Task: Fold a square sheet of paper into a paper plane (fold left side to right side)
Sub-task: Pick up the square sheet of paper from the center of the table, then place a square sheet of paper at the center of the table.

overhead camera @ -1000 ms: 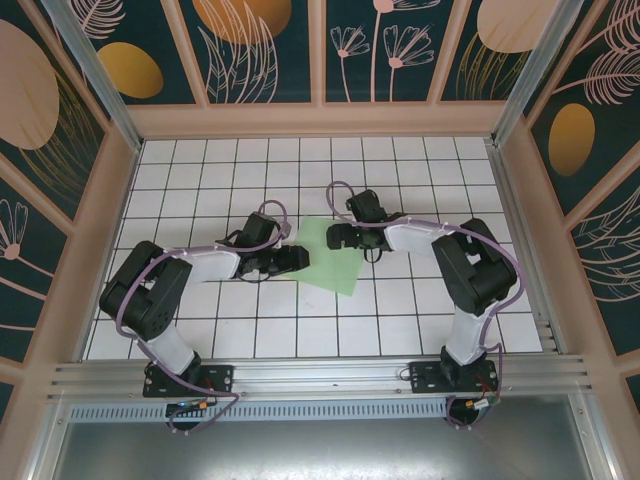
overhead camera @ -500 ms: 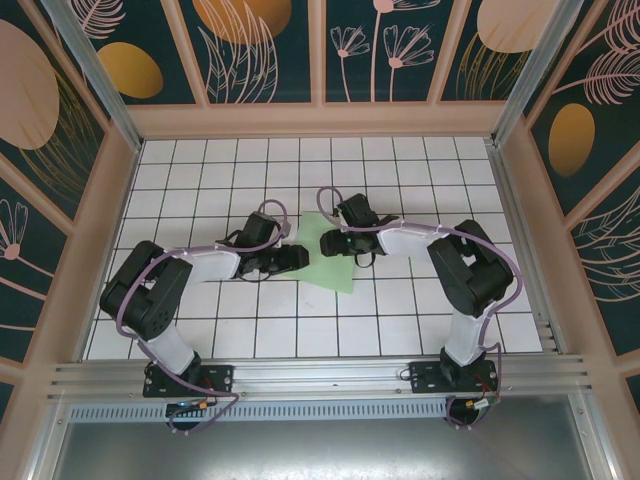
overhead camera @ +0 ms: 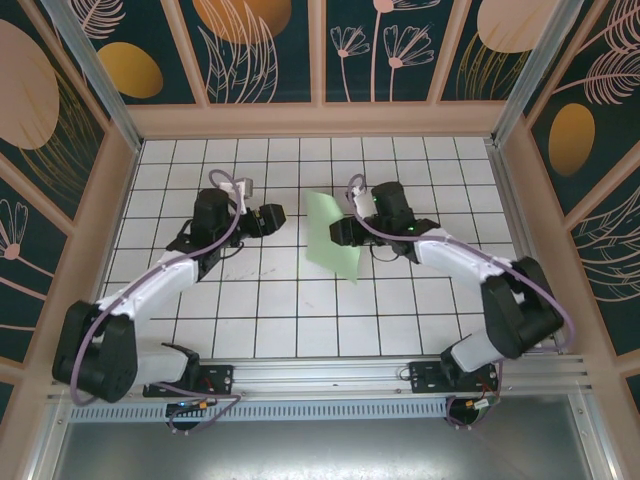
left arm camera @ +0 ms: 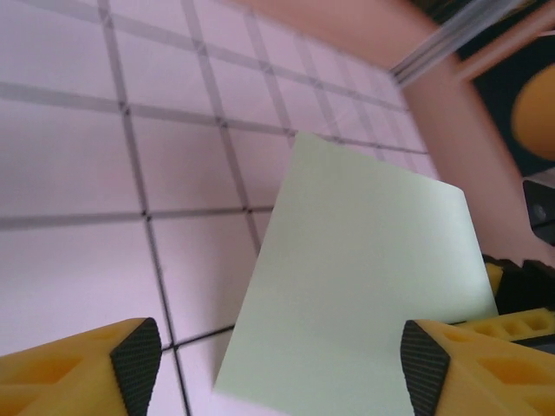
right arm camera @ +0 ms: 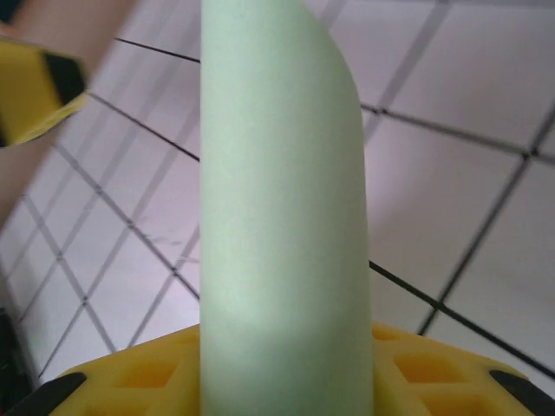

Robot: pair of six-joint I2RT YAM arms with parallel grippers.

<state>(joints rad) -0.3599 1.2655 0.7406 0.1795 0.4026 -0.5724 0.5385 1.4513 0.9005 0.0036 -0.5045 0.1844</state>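
Top external: the square sheet of paper (overhead camera: 331,246) stands tilted up off the white tiled floor (overhead camera: 250,310) mid-table, its right edge in the right gripper (overhead camera: 341,231). The left gripper (overhead camera: 274,218) hangs near its left edge, apart from it.

Left wrist: the sheet (left arm camera: 364,286) looks thin, light and floppy, likely to crease wherever it is squeezed. The left gripper (left arm camera: 279,360) is spread wide and holds nothing.

Right wrist: the sheet (right arm camera: 282,217) curls upward from the part-open right gripper (right arm camera: 286,394), so it bends freely. Best taken at an edge or corner. Nothing else lies on the tiles; only the two arms could crowd each other.
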